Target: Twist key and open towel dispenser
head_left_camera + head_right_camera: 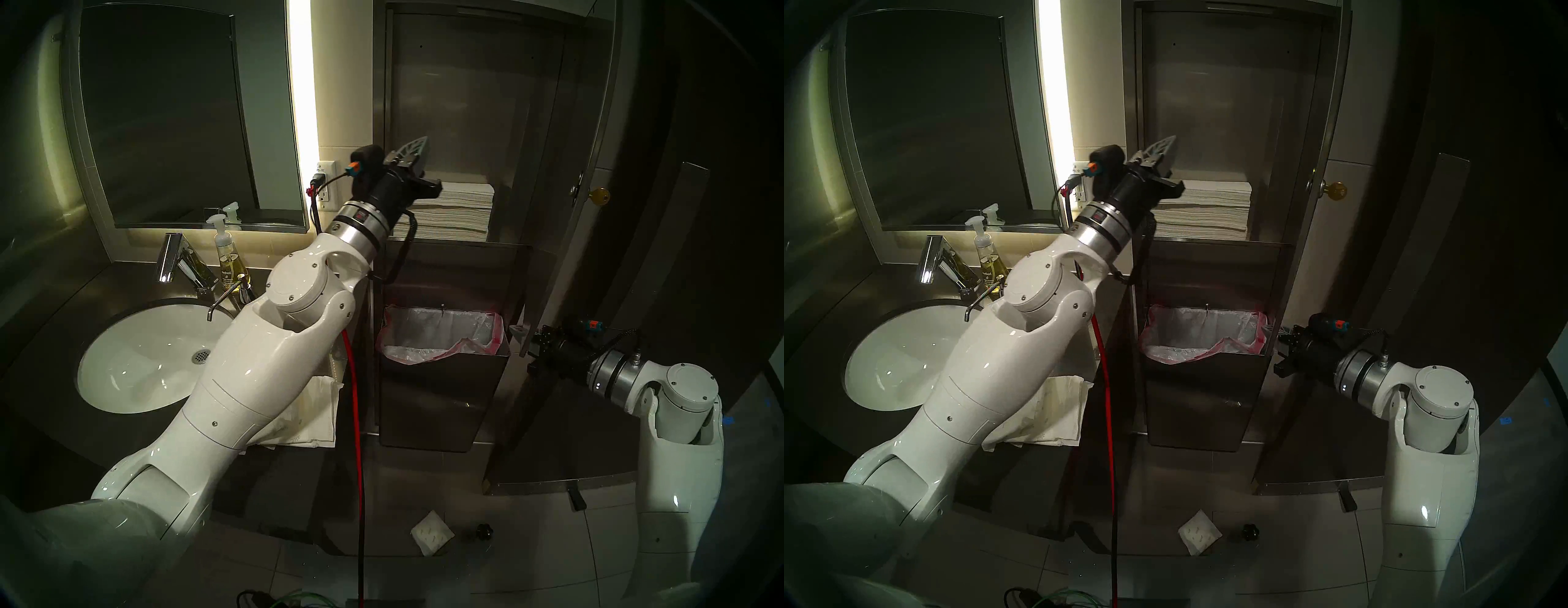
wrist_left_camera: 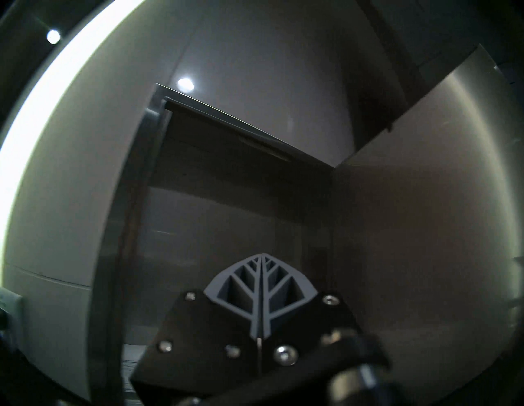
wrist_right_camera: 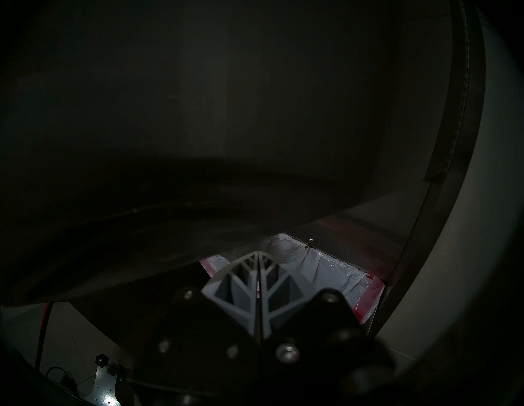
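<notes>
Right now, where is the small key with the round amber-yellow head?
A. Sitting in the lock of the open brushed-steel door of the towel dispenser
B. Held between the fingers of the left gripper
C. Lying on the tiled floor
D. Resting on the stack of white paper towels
A: the amber-yellow key sticks out of the lock on the swung-open towel dispenser door, and neither the left gripper nor the right gripper holds it.
</notes>
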Available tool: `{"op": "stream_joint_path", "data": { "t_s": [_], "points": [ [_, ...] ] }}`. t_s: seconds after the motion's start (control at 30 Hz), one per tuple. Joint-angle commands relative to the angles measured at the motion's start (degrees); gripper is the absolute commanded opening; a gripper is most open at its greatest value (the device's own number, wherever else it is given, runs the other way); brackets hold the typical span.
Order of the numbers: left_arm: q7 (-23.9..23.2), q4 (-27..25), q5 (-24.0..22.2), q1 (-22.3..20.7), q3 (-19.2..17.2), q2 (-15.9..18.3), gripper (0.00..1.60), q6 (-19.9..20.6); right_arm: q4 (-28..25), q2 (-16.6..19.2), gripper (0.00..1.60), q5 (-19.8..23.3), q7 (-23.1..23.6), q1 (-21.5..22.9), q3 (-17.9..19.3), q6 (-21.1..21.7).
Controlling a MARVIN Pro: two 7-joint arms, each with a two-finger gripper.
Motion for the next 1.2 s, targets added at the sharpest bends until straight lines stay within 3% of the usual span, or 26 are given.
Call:
{"op": "stream_joint_path", "data": {
  "t_s": [0.0,0.53,1.17],
  "points": [
    [2.7,-3.6,0.7,2.5,-2.5,1.9,0.00,-0.6,0.2,0.7,0.00,0.0,-0.4,2.3,-0.1,-0.4],
    [7.4,-6.5,1.6,8.4,-6.1,6.0,0.00,0.0,1.1,1.3,0.00,-0.5,-2.1,3.8,-1.3,-0.3],
    [6.6,-5.7,0.3,7.7,-5.7,5.4,0.00,-0.1,1.1,1.4,0.04,-0.9,-2.7,4.0,-2.0,-0.3]
  ]
}}
